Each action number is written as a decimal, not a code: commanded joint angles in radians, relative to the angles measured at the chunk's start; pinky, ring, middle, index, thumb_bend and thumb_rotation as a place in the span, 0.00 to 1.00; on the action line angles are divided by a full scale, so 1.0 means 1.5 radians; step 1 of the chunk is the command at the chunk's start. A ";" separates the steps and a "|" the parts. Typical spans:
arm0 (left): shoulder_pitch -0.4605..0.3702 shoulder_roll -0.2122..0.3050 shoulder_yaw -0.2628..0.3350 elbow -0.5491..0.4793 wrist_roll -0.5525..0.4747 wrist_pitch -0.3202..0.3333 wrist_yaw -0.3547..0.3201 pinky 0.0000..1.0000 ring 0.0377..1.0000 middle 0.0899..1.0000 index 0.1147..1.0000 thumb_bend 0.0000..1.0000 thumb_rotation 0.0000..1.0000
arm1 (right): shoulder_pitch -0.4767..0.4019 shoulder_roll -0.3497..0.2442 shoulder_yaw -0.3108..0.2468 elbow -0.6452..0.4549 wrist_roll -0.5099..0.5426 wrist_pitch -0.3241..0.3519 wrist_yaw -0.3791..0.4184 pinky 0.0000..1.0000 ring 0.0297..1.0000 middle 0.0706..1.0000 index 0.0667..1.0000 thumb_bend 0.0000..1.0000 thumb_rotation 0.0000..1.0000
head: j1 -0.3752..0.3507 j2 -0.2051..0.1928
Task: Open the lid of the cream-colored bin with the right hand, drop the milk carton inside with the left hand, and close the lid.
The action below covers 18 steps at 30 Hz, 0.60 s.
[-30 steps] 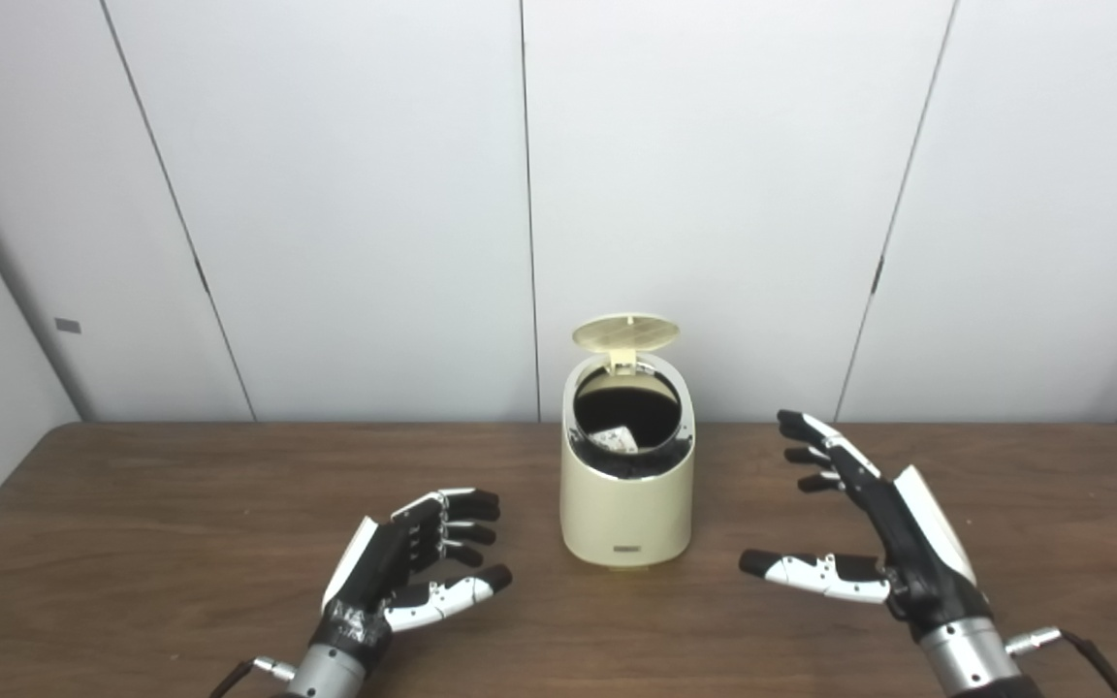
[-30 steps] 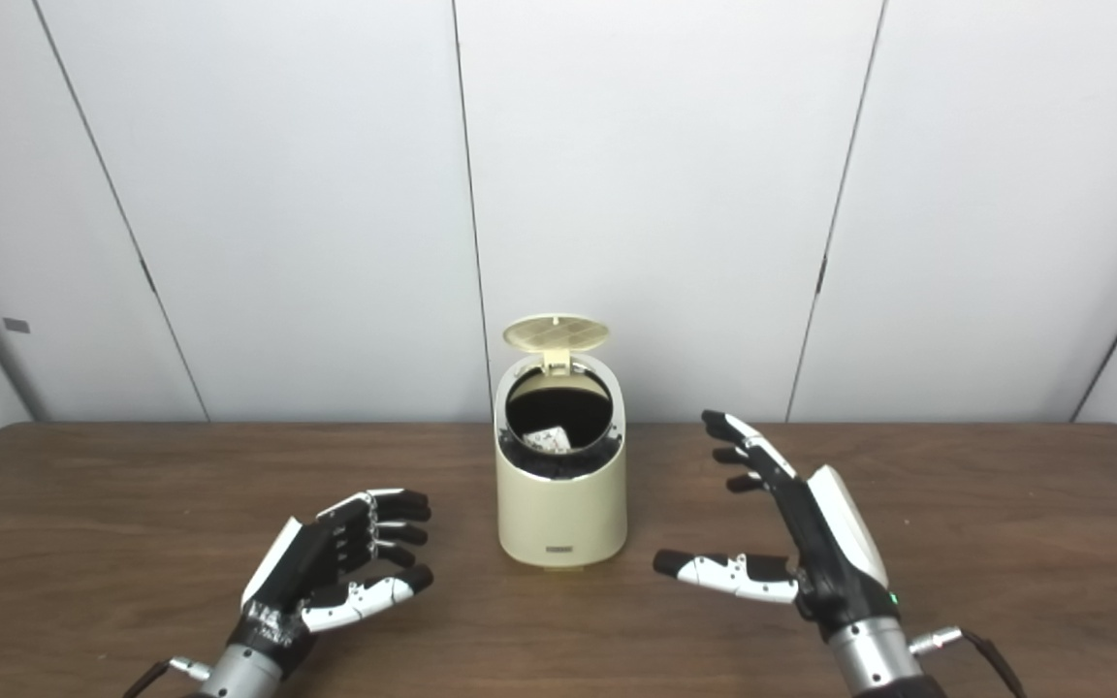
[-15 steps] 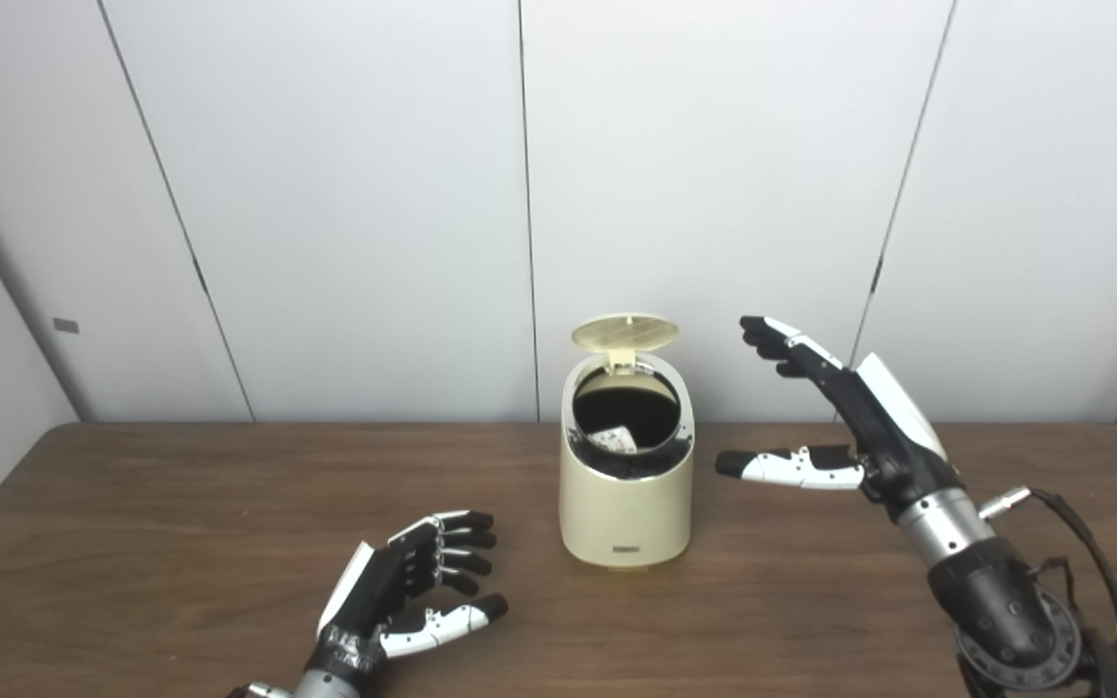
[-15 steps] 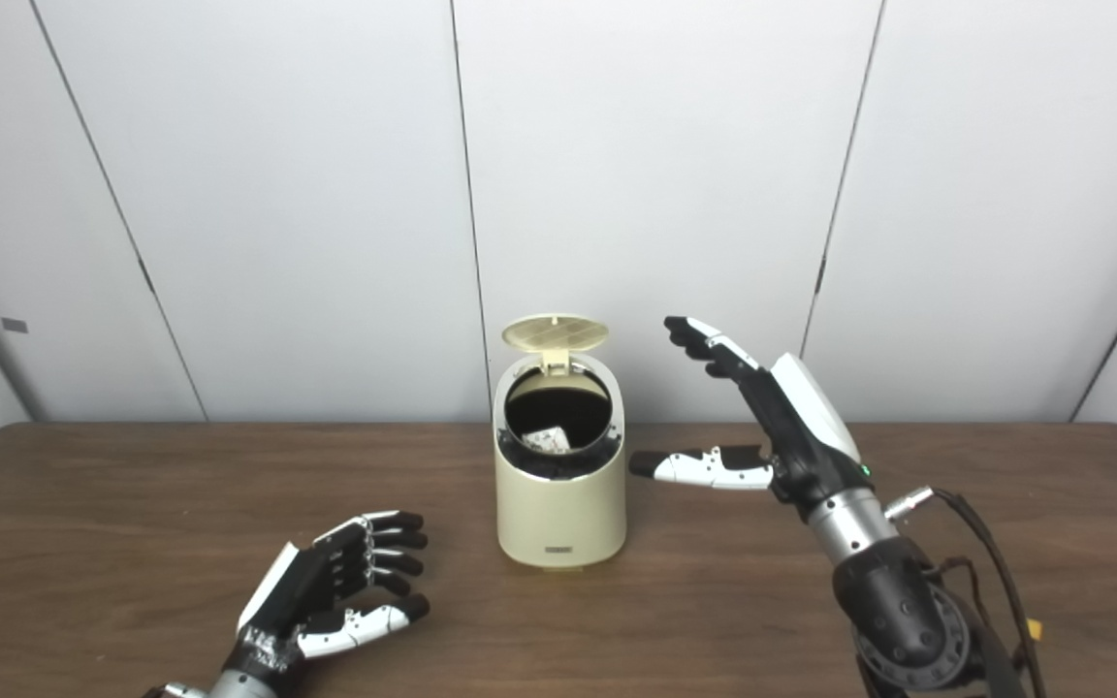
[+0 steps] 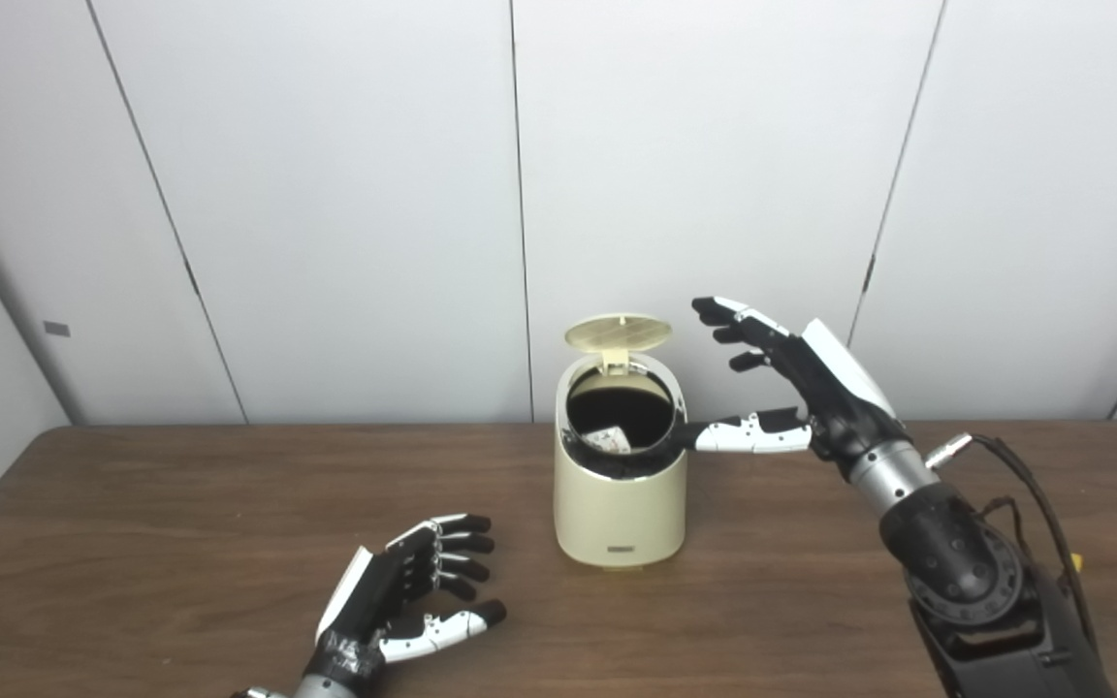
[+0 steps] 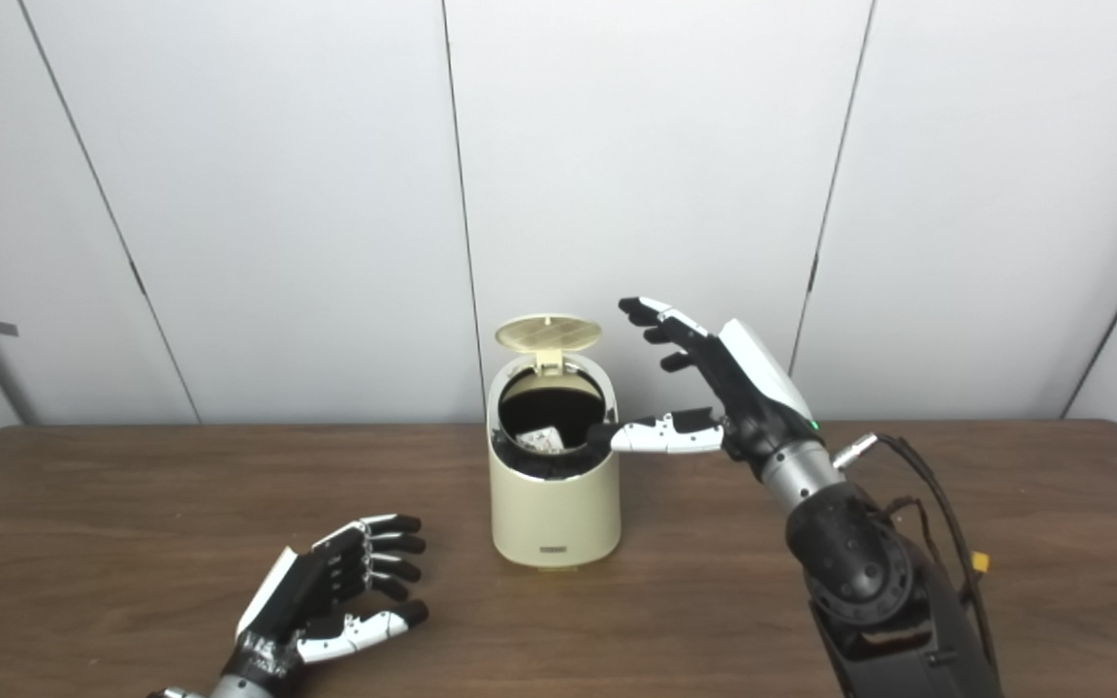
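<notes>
The cream-colored bin (image 5: 622, 509) stands mid-table with its round lid (image 5: 618, 333) tipped up and back on its hinge. Inside the dark opening a corner of the white milk carton (image 5: 609, 440) shows. My right hand (image 5: 791, 388) is raised just right of the bin, open, fingers spread. Its upper fingers reach toward the lid's right edge without touching it, and its thumb lies level with the rim. My left hand (image 5: 403, 596) rests low over the table at the front left, open and holding nothing.
The brown wooden table (image 5: 180, 523) runs across the whole view, with white wall panels (image 5: 326, 194) close behind the bin. A black cable (image 5: 1034, 494) trails from my right forearm over the table's right side.
My right hand rose from the table and swung left, up to the bin's rim and lid. My left hand sank slightly toward the table. The camera shifted a little.
</notes>
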 commanded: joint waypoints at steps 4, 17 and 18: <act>-0.011 0.000 0.001 -0.011 0.002 -0.007 0.001 0.56 0.62 0.69 0.76 0.74 0.16 | -0.067 -0.002 0.014 0.012 -0.026 -0.009 -0.009 0.73 0.84 0.87 0.87 0.72 0.41 | 0.003 0.000; -0.008 -0.002 0.000 -0.014 0.011 -0.005 0.005 0.58 0.63 0.69 0.75 0.76 0.17 | -0.129 -0.018 0.066 0.014 -0.093 0.026 0.047 0.79 0.90 0.90 0.89 0.70 0.45 | 0.008 0.003; -0.008 -0.002 0.000 -0.013 0.010 -0.005 0.005 0.57 0.63 0.69 0.75 0.76 0.16 | -0.132 -0.017 0.068 0.013 -0.097 0.031 0.050 0.79 0.90 0.90 0.89 0.70 0.46 | 0.008 0.003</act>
